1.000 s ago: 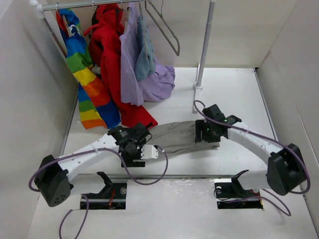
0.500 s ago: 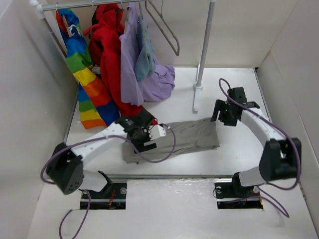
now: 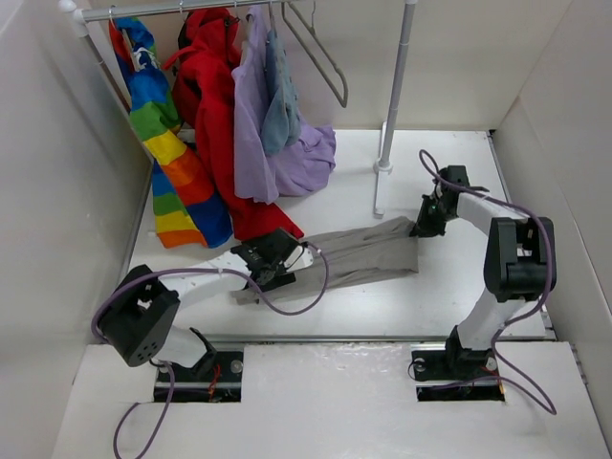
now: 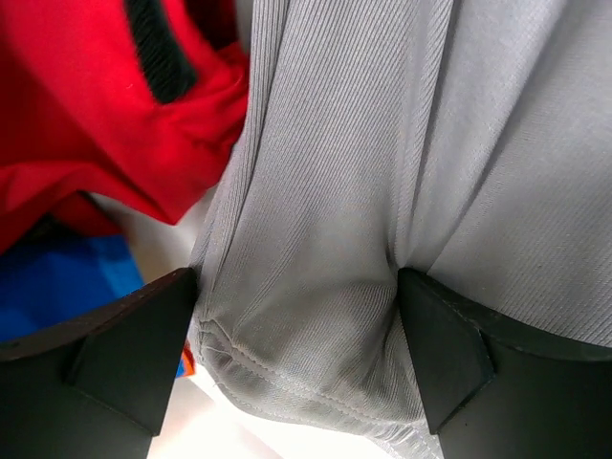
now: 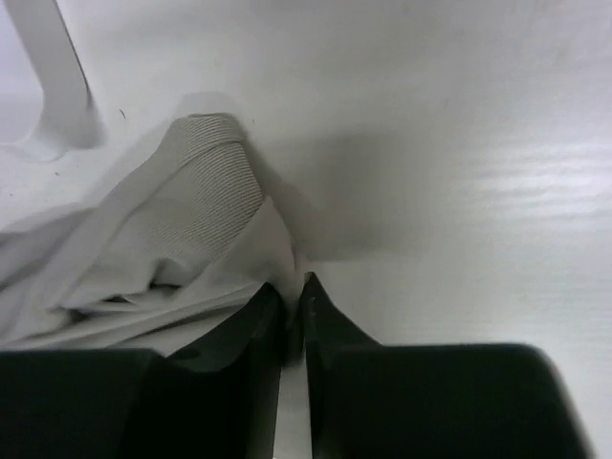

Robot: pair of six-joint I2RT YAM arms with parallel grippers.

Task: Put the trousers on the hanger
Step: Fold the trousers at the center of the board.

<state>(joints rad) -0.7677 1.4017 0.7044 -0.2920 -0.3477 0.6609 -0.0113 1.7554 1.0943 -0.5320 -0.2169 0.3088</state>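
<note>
Overhead first: trousers (image 3: 354, 258) are laid flat across the table (image 3: 502, 190), well apart from the hanger (image 3: 320, 57), which is hung on the rail (image 3: 172, 10) at the back. The left gripper (image 3: 287, 263) is set on one end and the right gripper (image 3: 424, 225) on the other.

Left wrist: the left gripper (image 4: 296, 354) is held open, with a bunched fold of trousers (image 4: 335, 191) between its fingers and not yet clamped. The red coat (image 4: 96, 115) is seen just beside.

Right wrist: the right gripper (image 5: 287, 311) is closed at the edge of the trousers (image 5: 182, 239). Whether cloth is caught cannot be told.

Judgement: the fabric is taken to be light, soft and limp, so sagging and slipping are expected. Hold is best taken on gathered folds or the ribbed band, at both ends.
</note>
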